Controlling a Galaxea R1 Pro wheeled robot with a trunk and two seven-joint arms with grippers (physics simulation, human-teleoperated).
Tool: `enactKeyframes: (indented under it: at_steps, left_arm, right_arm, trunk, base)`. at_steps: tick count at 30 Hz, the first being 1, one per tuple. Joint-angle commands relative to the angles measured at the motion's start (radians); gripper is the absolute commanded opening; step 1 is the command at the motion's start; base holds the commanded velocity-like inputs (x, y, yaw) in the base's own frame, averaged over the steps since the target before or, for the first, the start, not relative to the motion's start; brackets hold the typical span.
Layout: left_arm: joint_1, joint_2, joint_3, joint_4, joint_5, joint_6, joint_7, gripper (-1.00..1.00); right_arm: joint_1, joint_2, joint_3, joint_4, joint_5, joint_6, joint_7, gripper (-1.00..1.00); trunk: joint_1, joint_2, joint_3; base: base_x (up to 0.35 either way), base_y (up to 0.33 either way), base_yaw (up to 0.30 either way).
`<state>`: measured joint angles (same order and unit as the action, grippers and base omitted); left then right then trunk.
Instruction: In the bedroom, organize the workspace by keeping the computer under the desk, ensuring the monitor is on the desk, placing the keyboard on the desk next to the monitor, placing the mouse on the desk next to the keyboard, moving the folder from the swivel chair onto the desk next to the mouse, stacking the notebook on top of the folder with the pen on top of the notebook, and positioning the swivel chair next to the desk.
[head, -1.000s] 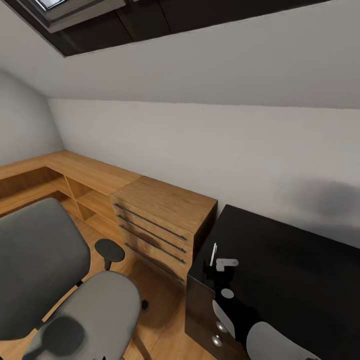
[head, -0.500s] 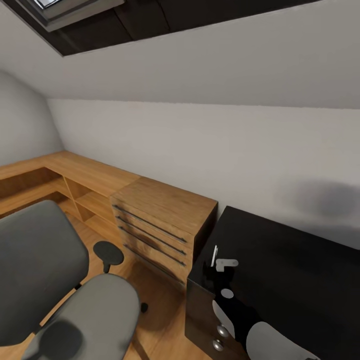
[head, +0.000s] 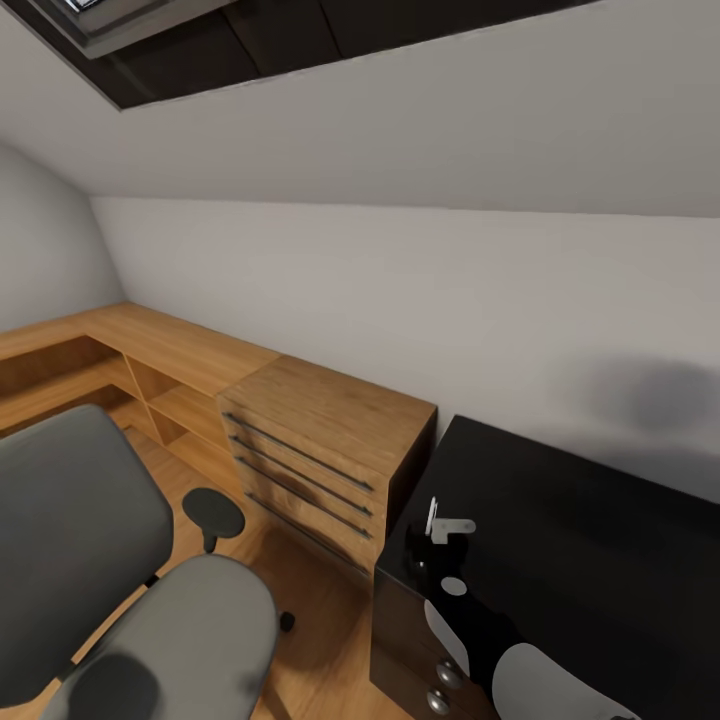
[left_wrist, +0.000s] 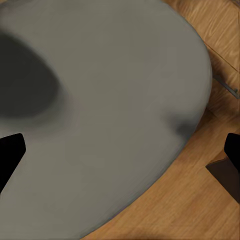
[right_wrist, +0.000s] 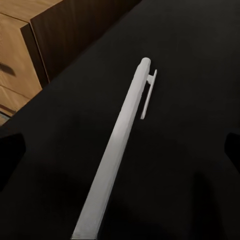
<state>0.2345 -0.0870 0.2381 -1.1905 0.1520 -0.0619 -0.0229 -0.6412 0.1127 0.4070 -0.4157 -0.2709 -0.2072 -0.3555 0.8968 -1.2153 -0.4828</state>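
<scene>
The white pen (right_wrist: 120, 135) lies on the black desk (right_wrist: 190, 65) near its end by the wood drawers. My right gripper (right_wrist: 120, 150) hangs open over it, with dark fingertips (right_wrist: 10, 152) far apart on either side. From the head, the pen (head: 431, 514) is a thin white line at the desk (head: 580, 520) edge, just beyond the right gripper (head: 428, 548). The grey swivel chair (head: 170, 630) stands at lower left, its seat bare. My left gripper (left_wrist: 120, 150) is open above that seat (left_wrist: 110, 100).
A light-wood drawer chest (head: 320, 450) stands against the desk's end, joined to a low wood shelf unit (head: 150, 370) along the wall. A sloped white ceiling hangs low over the desk. Wood floor (head: 320, 620) shows between chair and drawers.
The whole picture has shifted slightly, so the camera has moved; chair and desk sit a little lower in it. Both grippers stay open as before.
</scene>
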Motion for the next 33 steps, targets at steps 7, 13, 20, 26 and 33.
enactKeyframes:
  at_steps: [7, 13, 20, 26, 33]
  left_arm:
    - [0.000, -0.002, 0.003, -0.010, 0.009, -0.001, -0.001, 1.00]
    - [0.000, -0.002, 0.003, -0.010, 0.009, -0.002, -0.001, 1.00]
    - [0.000, -0.002, 0.003, -0.009, 0.008, -0.002, -0.002, 1.00]
    - [0.000, -0.002, 0.003, -0.009, 0.008, -0.002, -0.002, 1.00]
    - [0.000, -0.002, 0.003, -0.009, 0.008, -0.001, -0.002, 1.00]
  right_arm:
    - [-0.001, -0.001, 0.004, -0.003, -0.012, 0.090, -0.004, 1.00]
    - [-0.002, -0.001, 0.004, -0.003, -0.012, 0.098, -0.005, 1.00]
    - [-0.001, -0.001, 0.003, -0.003, -0.011, 0.098, -0.005, 1.00]
    - [-0.001, -0.001, 0.003, -0.003, -0.011, 0.099, -0.006, -1.00]
    - [-0.001, -0.001, 0.003, -0.003, -0.011, 0.100, -0.007, -1.00]
  trunk:
    - [0.027, -0.050, -0.023]
    - [0.042, -0.078, -0.035]
    - [0.042, -0.078, -0.035]
    - [0.042, -0.078, -0.035]
    - [0.042, -0.078, -0.035]
  base:
    - [0.000, 0.000, 0.000]
    - [0.000, 0.000, 0.000]
    - [0.000, 0.000, 0.000]
    - [0.000, 0.000, 0.000]
    - [0.000, 0.000, 0.000]
